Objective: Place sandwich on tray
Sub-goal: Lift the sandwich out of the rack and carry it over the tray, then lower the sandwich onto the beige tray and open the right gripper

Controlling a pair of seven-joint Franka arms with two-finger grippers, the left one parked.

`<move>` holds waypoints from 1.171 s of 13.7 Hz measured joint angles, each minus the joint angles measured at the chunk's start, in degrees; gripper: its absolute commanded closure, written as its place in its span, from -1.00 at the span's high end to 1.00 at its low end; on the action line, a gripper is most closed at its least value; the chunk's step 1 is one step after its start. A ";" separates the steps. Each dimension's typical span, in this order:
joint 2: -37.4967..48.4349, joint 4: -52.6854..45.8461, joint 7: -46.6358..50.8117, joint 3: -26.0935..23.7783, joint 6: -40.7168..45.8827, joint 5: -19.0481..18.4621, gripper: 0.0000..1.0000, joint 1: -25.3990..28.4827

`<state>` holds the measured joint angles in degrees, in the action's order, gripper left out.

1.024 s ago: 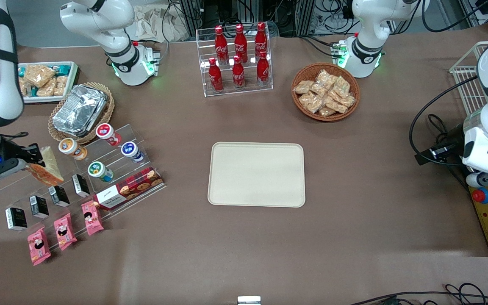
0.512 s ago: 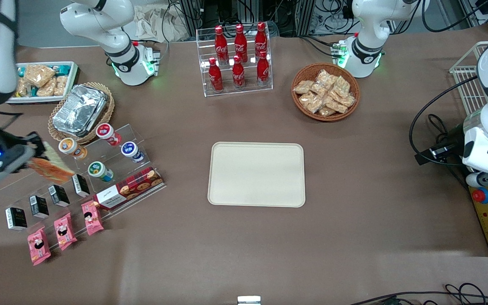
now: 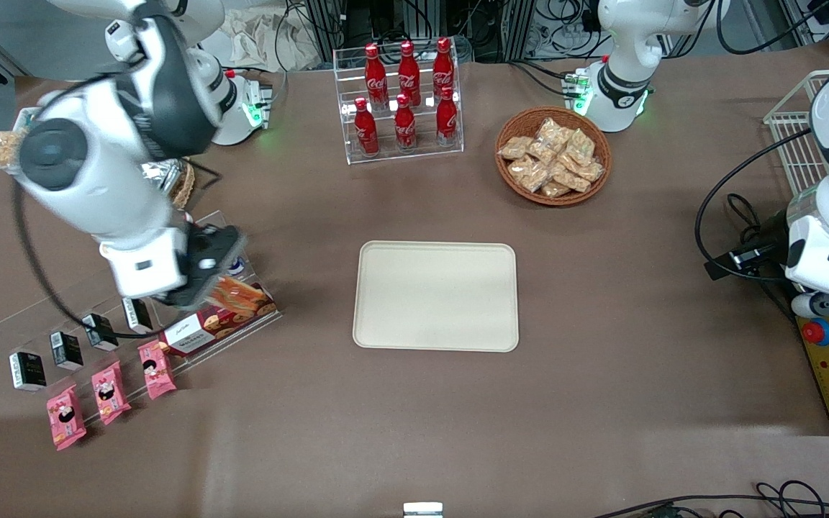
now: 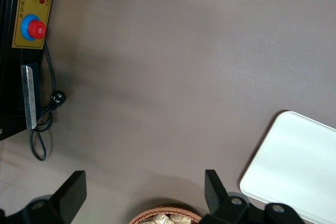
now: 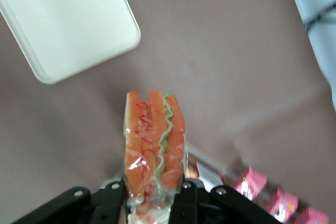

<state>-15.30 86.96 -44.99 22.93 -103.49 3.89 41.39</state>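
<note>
The right wrist view shows the sandwich (image 5: 154, 145) close up, with its orange and green layers; the front view shows only a small orange bit. The gripper (image 5: 152, 195) is squeezed onto it, one finger on each side, wedge sticking out. The wrist covers most of it from the front. It hangs above the red cookie box (image 3: 206, 325), toward the working arm's end from the bare tray (image 3: 435, 296).
</note>
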 measured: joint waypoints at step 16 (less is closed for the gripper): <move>-24.60 -4.31 5.83 -7.90 -24.32 2.48 -0.39 12.41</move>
<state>-39.90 82.65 -39.16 15.02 -127.81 6.37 53.79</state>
